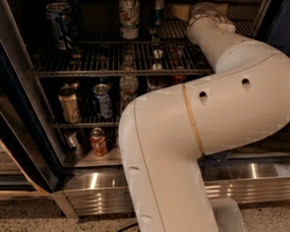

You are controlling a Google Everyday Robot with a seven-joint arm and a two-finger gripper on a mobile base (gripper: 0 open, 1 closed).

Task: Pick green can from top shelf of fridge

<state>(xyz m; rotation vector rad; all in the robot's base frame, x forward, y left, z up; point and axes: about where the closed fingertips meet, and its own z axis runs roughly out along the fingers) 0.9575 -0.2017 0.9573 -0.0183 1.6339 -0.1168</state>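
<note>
Over the grey wire-grid top shelf, the gripper hung far back; whether open or closed could not be told.

Top shelf and its load
A whitish can stands on the wire rack. Blue-and-white striped cans stand left of it, and the gripper sits above the rack to its right.

Two striped cans, one whitish can, one gripper over the top shelf
</note>
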